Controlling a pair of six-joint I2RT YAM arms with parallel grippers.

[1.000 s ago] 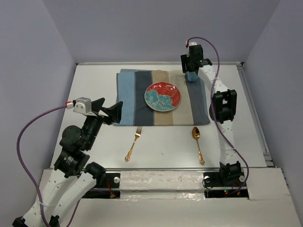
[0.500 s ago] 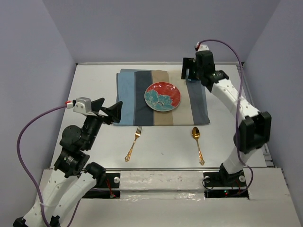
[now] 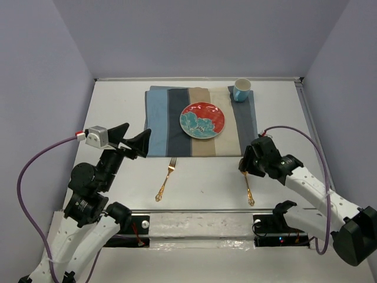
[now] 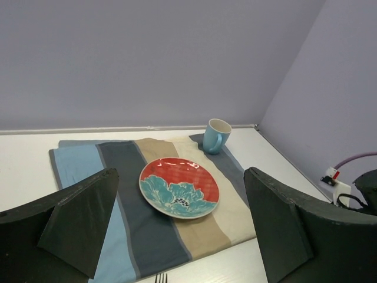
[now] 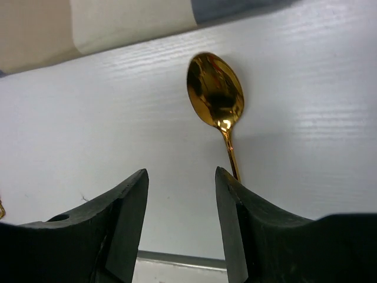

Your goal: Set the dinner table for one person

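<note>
The white dinner table (image 3: 118,106) holds a striped placemat (image 3: 177,127) with a red and teal plate (image 3: 202,120) on it. A blue mug (image 3: 241,89) stands upright on the mat's back right corner. A gold fork (image 3: 166,178) and a gold spoon (image 3: 246,177) lie on the bare table in front of the mat. My right gripper (image 3: 245,163) is open and empty, low over the spoon. In the right wrist view the spoon (image 5: 215,91) lies just ahead and its handle runs under the right finger. My left gripper (image 3: 133,139) is open and empty, raised above the mat's left front corner.
Purple walls close in the table at the back and both sides. A metal rail (image 3: 200,209) runs along the near edge by the arm bases. The left wrist view shows the plate (image 4: 178,187), the mug (image 4: 215,135) and the fork's tines (image 4: 161,277).
My right gripper has let go of the mug at the mat's back right corner and swung back and down to the spoon. The left arm has barely shifted.
</note>
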